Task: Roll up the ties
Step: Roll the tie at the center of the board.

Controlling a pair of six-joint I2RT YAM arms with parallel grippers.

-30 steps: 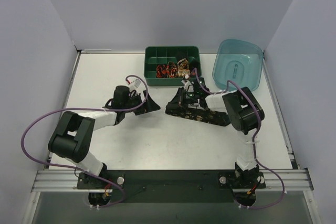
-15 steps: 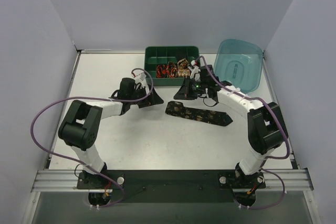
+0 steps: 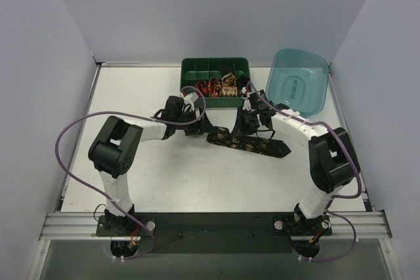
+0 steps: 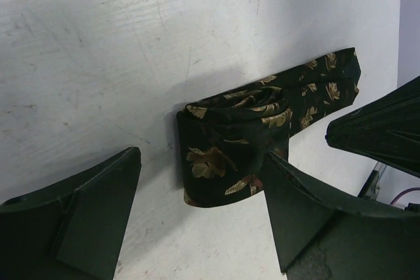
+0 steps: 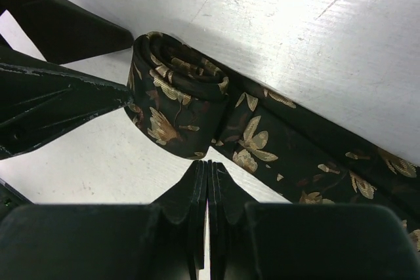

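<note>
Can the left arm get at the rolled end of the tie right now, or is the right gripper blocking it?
Probably yes. The left gripper is open, with the rolled end lying roughly between its fingers. The right gripper, shut, sits close beside it, not in that gap.

Left gripper [image 4: 200, 162] and right gripper [image 5: 207, 170] nearly tip to tip
Left jaws spread wide; right jaws pressed flat together; both angled low, facing inward.
</note>
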